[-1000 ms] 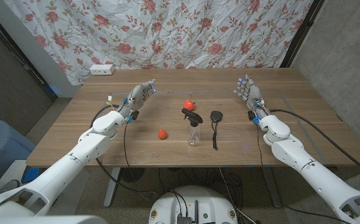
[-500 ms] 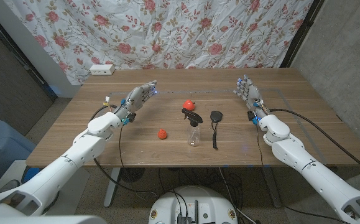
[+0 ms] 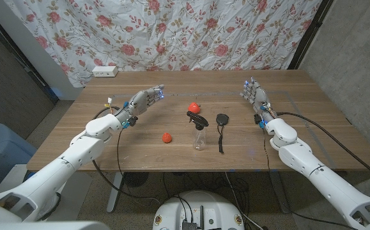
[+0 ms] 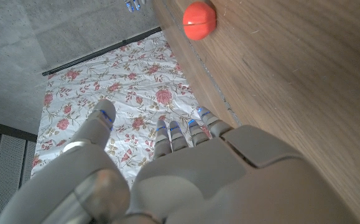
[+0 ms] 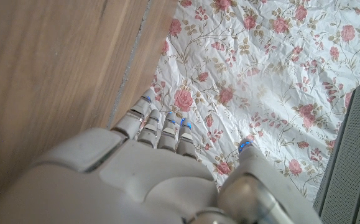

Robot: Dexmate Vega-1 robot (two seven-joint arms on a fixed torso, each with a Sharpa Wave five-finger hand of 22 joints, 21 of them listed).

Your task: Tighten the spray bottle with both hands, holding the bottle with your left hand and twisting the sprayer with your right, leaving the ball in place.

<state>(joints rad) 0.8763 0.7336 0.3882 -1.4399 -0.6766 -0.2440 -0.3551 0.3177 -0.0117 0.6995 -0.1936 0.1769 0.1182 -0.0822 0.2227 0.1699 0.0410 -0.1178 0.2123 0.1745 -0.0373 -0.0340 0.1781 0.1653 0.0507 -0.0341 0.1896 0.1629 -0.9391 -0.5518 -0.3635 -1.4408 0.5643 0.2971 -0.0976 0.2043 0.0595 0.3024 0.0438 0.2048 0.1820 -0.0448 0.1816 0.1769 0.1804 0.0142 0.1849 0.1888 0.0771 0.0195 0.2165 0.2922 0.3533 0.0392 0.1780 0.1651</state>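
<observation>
Fingers of the left hand (image 3: 145, 99) are spread and hold nothing, raised over the wooden table (image 3: 76, 137), well apart from the spray bottle (image 3: 199, 131). That clear bottle stands upright mid-table, between a small red ball (image 3: 166, 137) and a black corded object (image 3: 221, 121). The right hand (image 3: 254, 93) is likewise released, fingers apart.

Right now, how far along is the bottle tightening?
Barely started. Done: nothing visible; the spray bottle stands untouched mid-table with its black sprayer on top. In hand: nothing; the left hand and right hand are open, away from it. Left: grip the bottle, twist the sprayer. The ball sits apart from the bottle.
</observation>
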